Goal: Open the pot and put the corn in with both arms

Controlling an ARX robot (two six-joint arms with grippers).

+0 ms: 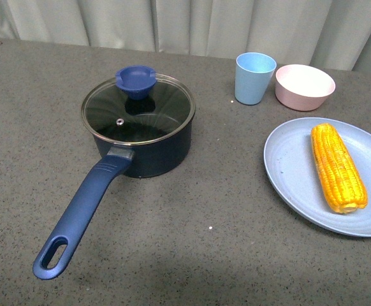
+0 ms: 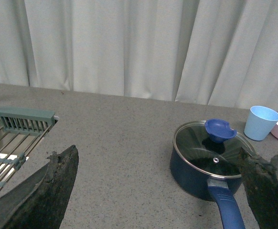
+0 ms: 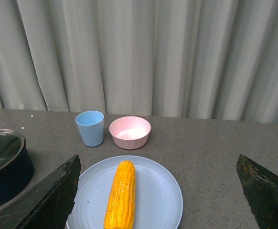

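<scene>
Over grey countertop (image 1: 204, 255), left gripper (image 2: 159, 160) and right gripper (image 3: 158, 162) gape empty.

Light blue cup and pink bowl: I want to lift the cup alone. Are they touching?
Apart. The right wrist view shows a strip of grey table between the light blue cup and the pink bowl.

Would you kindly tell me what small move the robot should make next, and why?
Probably lower the left gripper onto the blue knob of the glass lid. The lid still covers the pot, the corn lies on the plate, and the right gripper, also open and empty, faces the corn.
</scene>
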